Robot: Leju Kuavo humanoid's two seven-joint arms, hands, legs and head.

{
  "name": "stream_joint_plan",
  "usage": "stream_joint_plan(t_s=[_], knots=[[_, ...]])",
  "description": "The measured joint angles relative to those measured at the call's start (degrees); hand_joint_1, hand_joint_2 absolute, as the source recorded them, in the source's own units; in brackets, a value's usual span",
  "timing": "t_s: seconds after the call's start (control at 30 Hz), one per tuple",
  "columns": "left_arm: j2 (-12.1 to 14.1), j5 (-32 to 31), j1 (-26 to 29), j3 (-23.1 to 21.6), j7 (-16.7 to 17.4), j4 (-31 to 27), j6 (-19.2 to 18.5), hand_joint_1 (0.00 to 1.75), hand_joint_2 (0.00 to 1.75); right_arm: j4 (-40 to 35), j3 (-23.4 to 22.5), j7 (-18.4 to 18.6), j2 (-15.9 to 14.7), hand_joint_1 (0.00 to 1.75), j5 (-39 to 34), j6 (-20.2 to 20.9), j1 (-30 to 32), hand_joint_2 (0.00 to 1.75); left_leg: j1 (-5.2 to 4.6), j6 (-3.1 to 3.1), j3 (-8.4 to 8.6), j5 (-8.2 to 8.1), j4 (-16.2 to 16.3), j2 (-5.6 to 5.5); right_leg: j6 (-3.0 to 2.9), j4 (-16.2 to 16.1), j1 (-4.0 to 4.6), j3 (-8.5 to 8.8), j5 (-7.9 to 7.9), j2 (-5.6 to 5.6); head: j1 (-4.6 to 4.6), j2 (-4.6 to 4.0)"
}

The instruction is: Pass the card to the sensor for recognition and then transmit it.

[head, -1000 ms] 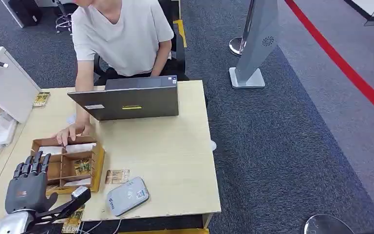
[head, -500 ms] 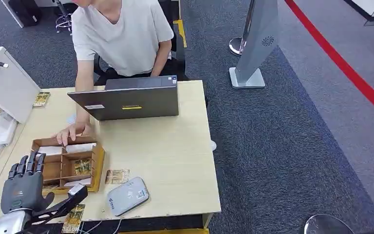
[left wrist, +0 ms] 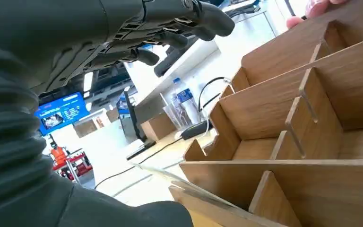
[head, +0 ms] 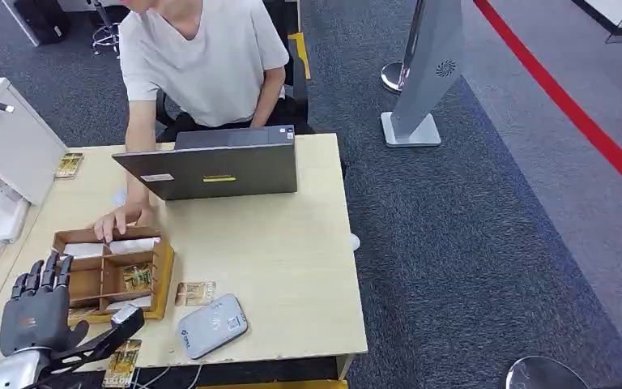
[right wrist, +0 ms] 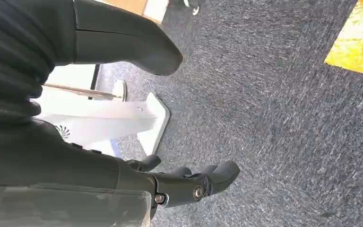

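Two robot hands empty, fingers apart: left robot hand beside wooden organizer, right robot hand over carpet

Left robot hand raised with fingers spread; right robot hand hangs, holding nothing.

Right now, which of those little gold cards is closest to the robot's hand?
The card at the table's near edge, just beside the left hand. The others lie in the wooden box, beside the reader, and at the far corner.
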Motion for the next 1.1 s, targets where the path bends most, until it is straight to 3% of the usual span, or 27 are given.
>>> stream_joint_plan(t_s=[1.1], knots=[[-0.87, -0.11, -0.14, 0.2, 0.26, 0.0, -0.9, 0.0, 1.75, -0.02, 0.35, -0.02, 0.0, 0.0, 0.0, -0.02, 0.0, 1.75, 0.0, -0.01, 0.0, 0.03, 0.0, 0.0, -0.01, 0.0, 0.0, 0.01, 0.01, 0.0, 0.0, 0.0]])
